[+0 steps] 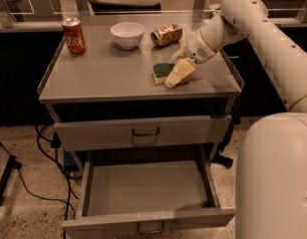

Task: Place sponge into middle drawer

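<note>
The sponge [162, 69] lies on the cabinet top [103, 73], right of centre in the frame and near the front edge. Its dark green face is up and a pale yellow side shows toward the camera. Its long axis appears to run roughly left to right across the frame. The left end points at the bare middle of the top, and the right end is hidden under the gripper.

The gripper [176, 75] hangs at the end of the white arm [243, 19], which comes in from the upper right. It angles down and to the left, and its pale tip is on or against the sponge's right end. It is partly open and does not yet have hold of the sponge.

At the back of the top stand 3 things: a red can [74, 35] upright at the left, a white bowl [127, 34] in the middle, and a gold can [167, 34] on its side just above the sponge.

Of the 2 drawers below, the upper drawer [143, 131] is shut. The middle drawer [113, 223] is pulled well out toward the bottom of the frame, directly below the sponge. The robot's white body [278, 178] fills the lower right.
</note>
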Motion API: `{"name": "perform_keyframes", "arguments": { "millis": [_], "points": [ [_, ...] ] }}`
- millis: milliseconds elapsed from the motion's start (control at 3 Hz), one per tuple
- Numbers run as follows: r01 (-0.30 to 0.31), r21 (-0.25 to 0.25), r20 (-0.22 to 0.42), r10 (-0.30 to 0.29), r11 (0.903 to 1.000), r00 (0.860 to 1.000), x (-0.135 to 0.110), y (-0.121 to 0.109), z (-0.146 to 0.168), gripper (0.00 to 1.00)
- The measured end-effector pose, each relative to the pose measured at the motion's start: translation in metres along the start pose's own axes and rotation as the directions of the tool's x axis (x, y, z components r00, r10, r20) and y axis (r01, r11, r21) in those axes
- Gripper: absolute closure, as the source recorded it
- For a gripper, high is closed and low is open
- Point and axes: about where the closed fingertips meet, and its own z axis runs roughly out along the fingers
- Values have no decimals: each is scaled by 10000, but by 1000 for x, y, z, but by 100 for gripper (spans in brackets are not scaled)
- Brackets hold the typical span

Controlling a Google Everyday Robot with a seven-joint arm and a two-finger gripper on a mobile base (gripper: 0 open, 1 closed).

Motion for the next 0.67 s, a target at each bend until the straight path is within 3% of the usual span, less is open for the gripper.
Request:
{"name": "perform_keyframes", "arguments": {
  "millis": [667],
  "points": [
    [19,-1,19,-19,10000,10000,0,1,-1,81]
  ]
}}
